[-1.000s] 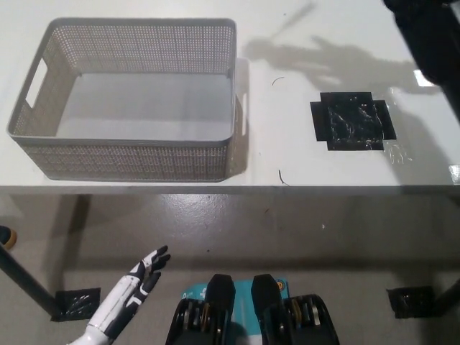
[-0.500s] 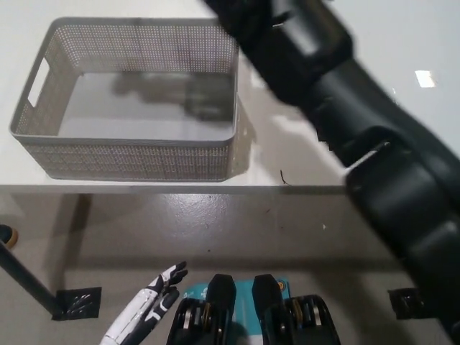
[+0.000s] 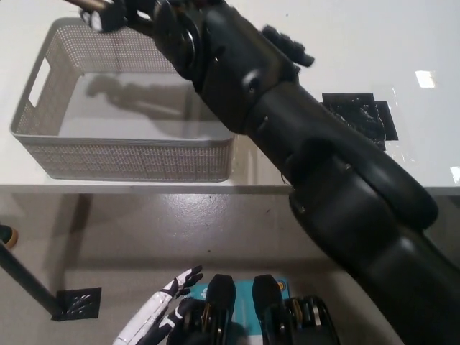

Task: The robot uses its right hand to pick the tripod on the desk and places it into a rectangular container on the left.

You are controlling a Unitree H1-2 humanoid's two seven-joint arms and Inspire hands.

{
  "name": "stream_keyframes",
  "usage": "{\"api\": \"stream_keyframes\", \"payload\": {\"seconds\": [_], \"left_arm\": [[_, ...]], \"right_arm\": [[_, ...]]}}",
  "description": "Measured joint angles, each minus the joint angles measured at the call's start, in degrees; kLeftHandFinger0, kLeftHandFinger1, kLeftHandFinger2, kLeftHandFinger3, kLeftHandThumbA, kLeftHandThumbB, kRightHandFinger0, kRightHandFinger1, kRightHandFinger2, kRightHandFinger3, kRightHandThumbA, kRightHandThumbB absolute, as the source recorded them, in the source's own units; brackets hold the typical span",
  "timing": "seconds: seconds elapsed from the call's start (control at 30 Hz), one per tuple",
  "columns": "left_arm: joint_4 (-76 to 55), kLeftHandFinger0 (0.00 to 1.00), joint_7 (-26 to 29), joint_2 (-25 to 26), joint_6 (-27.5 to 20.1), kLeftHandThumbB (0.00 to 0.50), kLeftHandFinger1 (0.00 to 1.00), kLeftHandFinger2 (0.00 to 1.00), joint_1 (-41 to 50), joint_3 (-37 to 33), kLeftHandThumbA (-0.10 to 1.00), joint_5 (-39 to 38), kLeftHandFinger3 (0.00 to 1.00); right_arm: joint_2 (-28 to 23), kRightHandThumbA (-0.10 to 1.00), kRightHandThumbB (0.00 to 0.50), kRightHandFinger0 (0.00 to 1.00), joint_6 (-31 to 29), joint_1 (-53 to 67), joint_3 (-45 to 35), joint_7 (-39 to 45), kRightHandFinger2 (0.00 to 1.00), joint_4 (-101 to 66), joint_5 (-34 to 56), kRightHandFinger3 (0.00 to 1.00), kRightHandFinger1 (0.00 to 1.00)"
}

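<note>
One robot hand (image 3: 136, 13) above container (image 3: 129, 154)

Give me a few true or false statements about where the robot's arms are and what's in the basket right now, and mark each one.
1. The black right arm stretches across the desk toward the grey basket. True.
2. The white left hand is gripping the basket's rim. False: it hangs low at the lower left, below the desk edge, touching nothing.
3. The right hand is over the basket's far side at the picture's top. True.
4. A tripod lies flat on the basket floor. False: the floor shows only the arm's shadow.
5. The black tape patch sits inside the basket. False: it is on the desk, to the right of the arm.
</note>
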Motion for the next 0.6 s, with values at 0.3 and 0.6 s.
{"api": "stream_keyframes", "payload": {"seconds": [0.3, 0.6], "left_arm": [[-0.56, 1.0, -1.28, 0.07, -0.44, 0.5, 1.0, 1.0, -1.34, -1.04, 1.0, 0.15, 1.0], [-2.45, 1.0, -2.89, 0.19, -0.37, 0.5, 1.0, 1.0, -3.31, -2.96, 1.0, 0.5, 1.0]], "right_arm": [[-0.64, -0.1, 0.297, 0.04, 0.03, 5.48, 4.41, -2.16, 0.3, 4.34, -1.26, 0.43, 0.17], [-0.78, -0.1, 0.314, 0.0, 0.42, 8.45, 9.05, -4.24, 0.17, 4.94, -3.37, 0.53, 0.0]]}}
